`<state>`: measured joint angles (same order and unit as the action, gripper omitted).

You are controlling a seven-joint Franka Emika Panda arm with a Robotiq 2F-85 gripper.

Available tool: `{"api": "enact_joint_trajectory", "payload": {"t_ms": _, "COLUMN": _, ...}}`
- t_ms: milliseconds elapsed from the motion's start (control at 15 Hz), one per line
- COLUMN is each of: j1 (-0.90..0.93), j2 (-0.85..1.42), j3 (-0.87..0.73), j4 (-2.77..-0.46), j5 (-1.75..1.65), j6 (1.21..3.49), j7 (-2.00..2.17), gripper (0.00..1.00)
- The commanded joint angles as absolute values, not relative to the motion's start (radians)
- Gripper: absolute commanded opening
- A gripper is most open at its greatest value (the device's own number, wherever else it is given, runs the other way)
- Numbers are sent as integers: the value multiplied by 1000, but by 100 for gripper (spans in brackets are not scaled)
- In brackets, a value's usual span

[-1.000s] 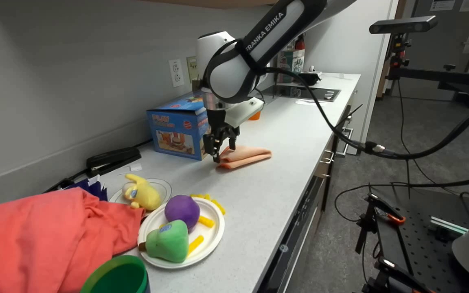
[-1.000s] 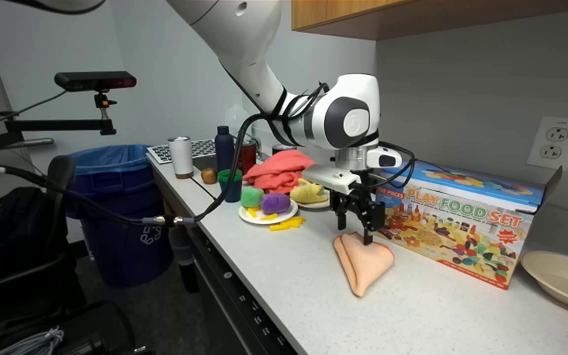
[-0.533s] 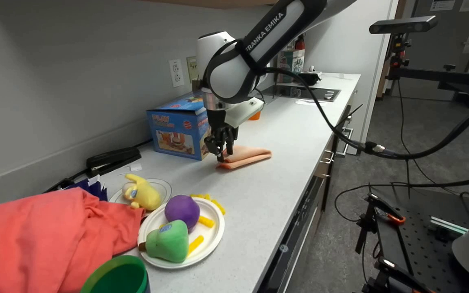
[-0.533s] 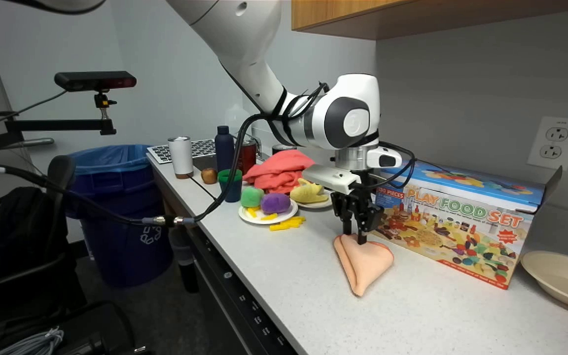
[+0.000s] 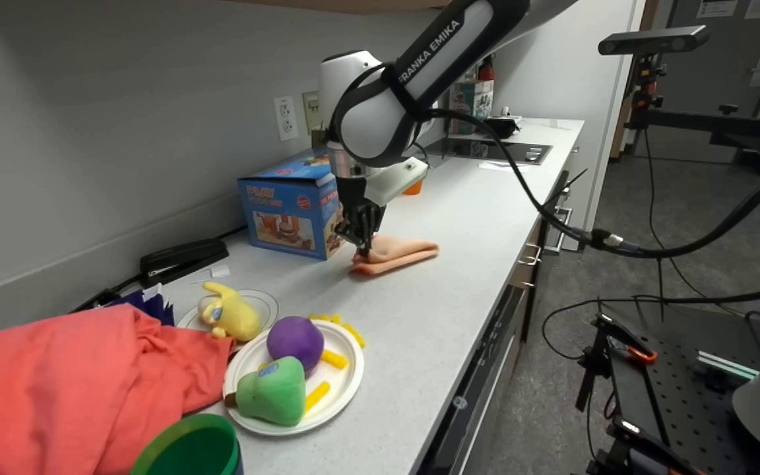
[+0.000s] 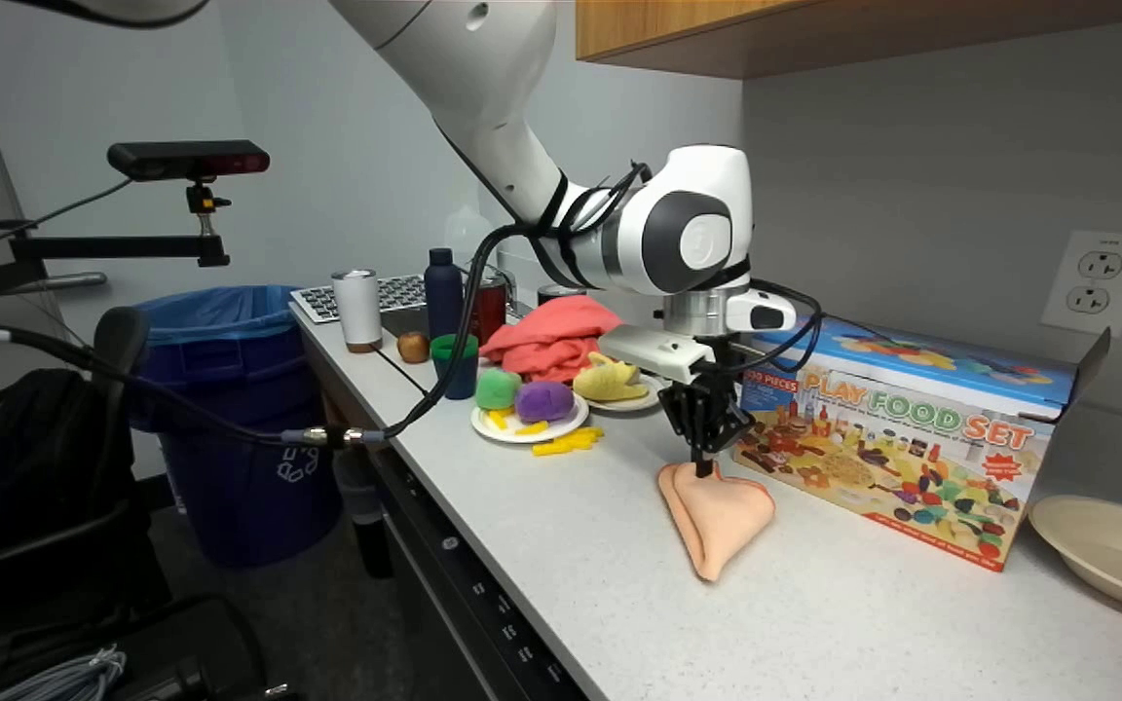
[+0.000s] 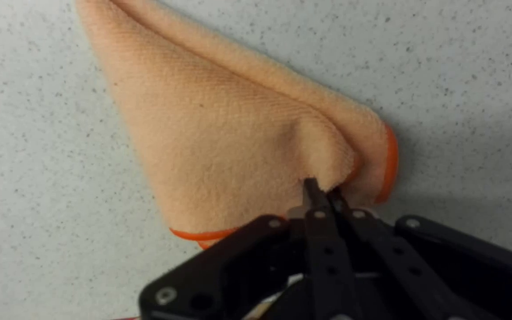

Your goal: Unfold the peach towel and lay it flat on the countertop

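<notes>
The peach towel [image 7: 202, 142] lies folded in a rough triangle on the light countertop [image 6: 561, 545], its orange hem showing along two ends in the wrist view. My gripper [image 7: 325, 189] points down at its wide end and is shut on the top layer near a corner. A small ridge of cloth bulges just ahead of the fingertips. In both exterior views the towel [image 5: 403, 252] still rests on the counter, with the gripper [image 6: 704, 467] at the end by the plates. The lower layers under the pinch are hidden.
A blue play food box [image 6: 912, 458] stands close beside the gripper, against the wall. A white plate [image 5: 347, 396] with plush toys, a coral-red cloth heap [image 5: 83, 389] and a green cup [image 5: 189, 448] lie further along. A beige bowl [image 6: 1116, 555] sits past the box.
The gripper's fingers have come together from open and now pinch the towel's top layer. The towel has shifted very slightly; the arm has hardly moved.
</notes>
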<state>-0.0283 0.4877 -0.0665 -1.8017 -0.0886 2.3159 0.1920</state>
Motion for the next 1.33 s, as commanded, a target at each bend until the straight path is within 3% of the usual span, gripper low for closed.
{"api": "enact_joint_trajectory", "payload": {"t_ms": 0, "j1": -2, "j2": 433, "j3": -102, "j4": -1822, "j5": -137, "j6": 2283, "j7": 212, "gripper": 1}}
{"api": "enact_joint_trajectory", "payload": {"t_ms": 800, "j1": 27, "j2": 384, "j3": -262, "j4": -1837, "j5": -563, "j6": 2229, "j7": 482, "gripper": 1}}
{"api": "enact_joint_trajectory", "payload": {"t_ms": 867, "j1": 27, "j2": 386, "j3": -263, "j4": -1838, "j5": -576, "j6": 2209, "j7": 503, "gripper": 27}}
{"api": "enact_joint_trajectory", "payload": {"t_ms": 1000, "j1": 23, "j2": 390, "j3": -258, "j4": -1838, "j5": -595, "j6": 2180, "j7": 522, "gripper": 33}}
{"api": "enact_joint_trajectory", "payload": {"t_ms": 1267, "j1": 34, "j2": 379, "j3": -253, "j4": -1850, "j5": -662, "j6": 2160, "j7": 578, "gripper": 65}}
